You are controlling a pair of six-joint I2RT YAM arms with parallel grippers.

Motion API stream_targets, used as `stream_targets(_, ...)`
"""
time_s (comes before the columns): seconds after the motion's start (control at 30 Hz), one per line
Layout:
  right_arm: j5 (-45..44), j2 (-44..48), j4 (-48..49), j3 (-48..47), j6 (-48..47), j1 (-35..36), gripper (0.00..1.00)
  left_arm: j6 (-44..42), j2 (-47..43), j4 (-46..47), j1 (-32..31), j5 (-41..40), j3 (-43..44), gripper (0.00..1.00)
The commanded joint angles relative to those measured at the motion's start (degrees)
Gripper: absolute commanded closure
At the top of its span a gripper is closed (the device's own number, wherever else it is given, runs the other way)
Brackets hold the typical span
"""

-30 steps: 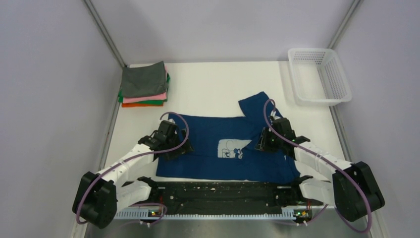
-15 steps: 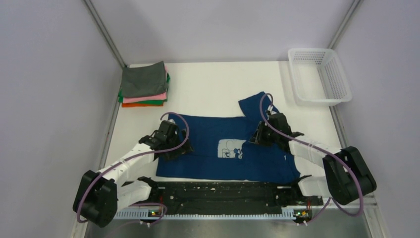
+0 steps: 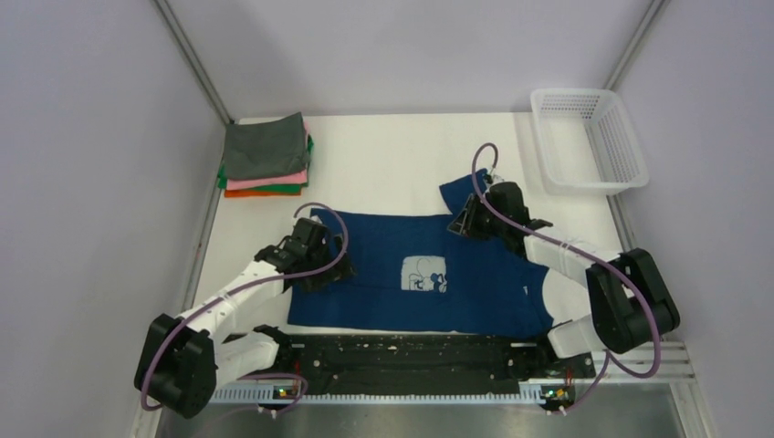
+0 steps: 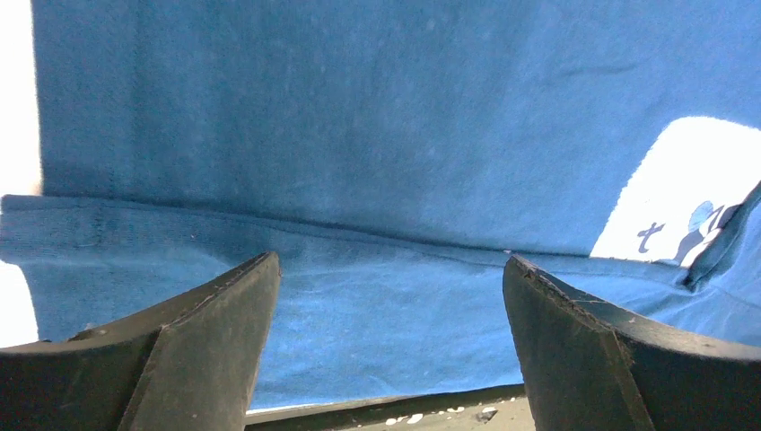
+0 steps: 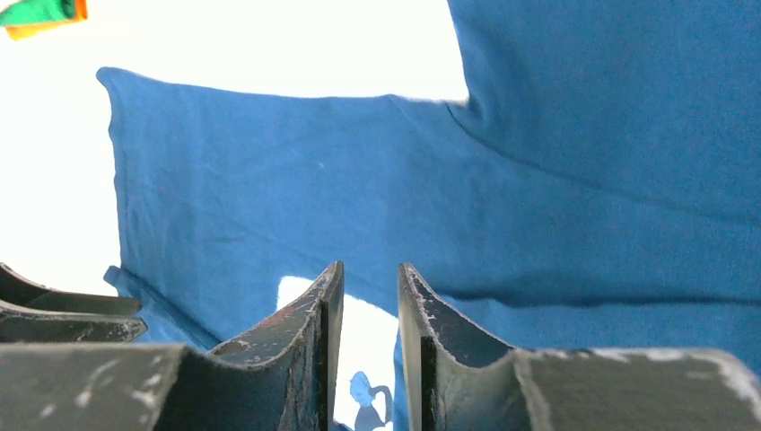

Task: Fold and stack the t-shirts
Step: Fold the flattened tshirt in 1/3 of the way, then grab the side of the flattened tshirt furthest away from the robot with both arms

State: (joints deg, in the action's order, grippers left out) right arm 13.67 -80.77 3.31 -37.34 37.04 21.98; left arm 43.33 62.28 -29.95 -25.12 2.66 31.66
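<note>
Navy t-shirt (image 3: pixel 383 246) lies spread flat on the white bench (image 3: pixel 383 164), centre toward 6 o'clock, near edge close to the arm bases. White chest print (image 3: pixel 425 274) faces up, one sleeve (image 3: pixel 467 190) sticks out toward 1 o'clock. A fold line runs across the cloth in the left wrist view. Left hand (image 3: pixel 321 265) sits low at the shirt's 9 o'clock side, fingers (image 4: pixel 215 323) spread wide, nothing between them, only blue cloth below. Right hand (image 3: pixel 461 222) is at the shirt's 1 o'clock corner by the sleeve; fingers (image 5: pixel 314 314) barely parted, a narrow gap, nothing pinched in it. Can't tell whether either hand touches the cloth. Folded stack (image 3: pixel 266 155) at the bench's 10 o'clock corner: grey on top, then pink, green, orange. White mesh basket (image 3: pixel 630 173) at 2 o'clock, well apart from the shirt.
</note>
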Motion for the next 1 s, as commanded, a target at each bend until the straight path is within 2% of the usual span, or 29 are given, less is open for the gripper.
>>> stream_targets(0.0,-2.15,-0.87,-1.05,-6.92,-3.88,-0.07,0.70,-0.79,0.27,-1.77,-0.19,-5.17,6.51,0.01)
stream_targets(0.03,-3.41,-0.77,-2.73,-9.06,-4.84,-0.09,0.68,-0.96,0.62,-2.50,-0.09,-7.31,7.83,0.01)
stream_targets(0.07,-4.90,-0.85,-4.04,-10.80,-5.96,-0.14,0.61,-1.22,1.15,-3.19,0.03,-9.54,9.62,0.01)
stream_targets(0.13,-8.11,-1.47,-6.52,-14.85,-8.80,-0.62,0.40,-2.61,3.03,-3.35,0.96,-13.04,12.99,0.01)
stream_targets(0.2,-9.74,-3.34,-8.67,-19.33,-11.15,-1.79,0.12,-3.74,5.80,-1.56,3.03,-15.15,15.70,0.01)
stream_targets(0.23,-9.52,-4.73,-9.87,-21.64,-11.97,-2.73,0.06,-4.31,7.82,-0.63,4.86,-15.59,17.65,0.01)
stream_targets(0.33,-7.35,-8.96,-13.83,-27.74,-13.19,-5.54,0.03,-5.06,14.78,-0.37,9.60,-15.93,23.64,0.01)
stream_targets(0.43,-8.70,-11.84,-13.32,-30.41,-13.92,-7.42,0.03,-6.49,22.91,2.36,13.20,-20.18,28.56,0.02)
stream_targets(0.57,-13.04,-15.82,-14.21,-34.14,-16.42,-8.57,0.02,-7.31,35.94,-2.08,16.16,-22.71,39.25,0.08)
stream_targets(0.67,-19.67,-18.79,-15.73,-36.24,-18.95,-8.63,0.02,-8.22,42.65,-2.60,16.67,-24.86,44.30,0.09)
stream_targets(0.87,-21.82,-21.12,-14.75,-36.05,-19.81,-8.70,0.02,-7.04,50.58,-4.81,17.28,-23.13,50.55,0.20)
stream_targets(0.97,-23.16,-21.74,-14.73,-35.79,-19.73,-8.62,0.02,-5.56,51.90,-6.87,17.30,-21.89,51.26,0.31)
